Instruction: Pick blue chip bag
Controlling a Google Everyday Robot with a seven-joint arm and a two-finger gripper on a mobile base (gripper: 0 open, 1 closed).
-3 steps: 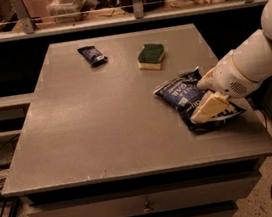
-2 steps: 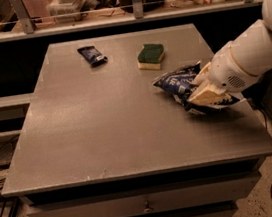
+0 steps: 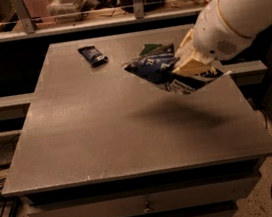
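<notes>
The blue chip bag is a dark navy crinkly bag with white lettering and silvery edges. It hangs in the air above the right half of the grey table, tilted, with its shadow on the tabletop below. My gripper is shut on the bag's right side and holds it lifted off the table. The white arm comes in from the upper right and hides the bag's far end.
A small dark blue snack wrapper lies at the back left of the table. The green sponge peeks out behind the lifted bag. A shelf with a rail and containers runs along the back. Drawers sit below the table's front edge.
The gripper has lifted the chip bag off the tabletop and carried it up and toward the back. The bag now hangs in front of the sponge.
</notes>
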